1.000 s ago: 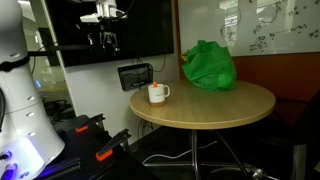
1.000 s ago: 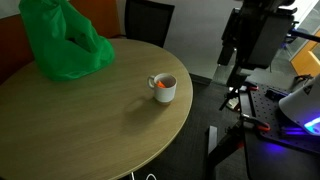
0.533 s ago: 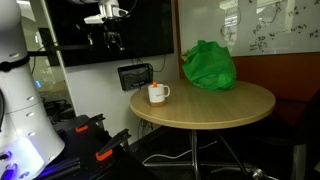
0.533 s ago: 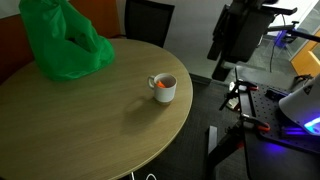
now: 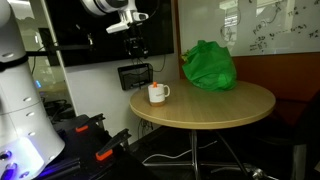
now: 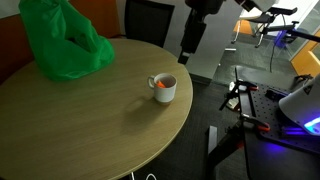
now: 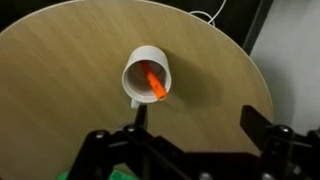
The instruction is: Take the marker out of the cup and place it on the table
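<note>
The white cup (image 7: 148, 75) stands upright on the round wooden table (image 7: 60, 90), and the orange marker (image 7: 154, 82) sits inside it. In the wrist view the marker's long axis runs on a diagonal across the cup's mouth, from the upper left of the opening down to the lower right, where its end rests against the inner wall close to the rim. It leans rather than standing straight. In an exterior view the marker (image 5: 155, 86) shows only as a short orange tip poking just above the cup (image 5: 157, 93) rim, and in an exterior view the marker (image 6: 160, 84) is a patch of orange inside the cup (image 6: 163, 88) mouth.

The gripper (image 7: 178, 128) hangs in the air well above the cup and off to one side of it, touching nothing. Its two dark fingers (image 7: 262, 128) are spread wide, with bare tabletop between them and nothing held. In both exterior views the gripper (image 5: 137, 50) (image 6: 187, 55) is clear of the table (image 5: 220, 110) (image 6: 80, 120) edge nearest the cup, hanging downward.

The cup's small handle sticks out sideways. A crumpled green bag (image 5: 208, 66) (image 6: 60, 40) lies on the table well apart from the cup, on the side away from the gripper
</note>
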Available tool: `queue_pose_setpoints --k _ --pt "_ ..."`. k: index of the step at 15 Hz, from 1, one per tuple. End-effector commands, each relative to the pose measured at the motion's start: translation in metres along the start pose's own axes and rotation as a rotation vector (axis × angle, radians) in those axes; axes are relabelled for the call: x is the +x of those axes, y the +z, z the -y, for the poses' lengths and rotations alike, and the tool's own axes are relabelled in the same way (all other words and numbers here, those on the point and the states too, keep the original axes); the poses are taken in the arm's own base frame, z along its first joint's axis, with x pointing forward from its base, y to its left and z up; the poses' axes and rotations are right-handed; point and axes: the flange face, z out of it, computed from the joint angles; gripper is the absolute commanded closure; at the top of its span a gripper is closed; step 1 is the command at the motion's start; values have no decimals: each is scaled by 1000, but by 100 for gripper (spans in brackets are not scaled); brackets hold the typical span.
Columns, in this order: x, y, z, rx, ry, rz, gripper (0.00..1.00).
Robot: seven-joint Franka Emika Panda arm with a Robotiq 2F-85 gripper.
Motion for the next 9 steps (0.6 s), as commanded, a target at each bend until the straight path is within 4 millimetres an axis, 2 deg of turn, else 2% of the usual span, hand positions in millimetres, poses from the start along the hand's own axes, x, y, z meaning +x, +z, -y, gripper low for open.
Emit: queue_pose_setpoints --k 1,5,6,7,9 --pt "20 30 -14 2 -127 5 0" --pt "34 71 -25 -46 -88 -49 0" --pt "25 64 -22 -19 -115 -23 0" --pt "28 72 -24 -31 -104 -29 0" --pt "32 77 -26 -35 -97 -32 0"
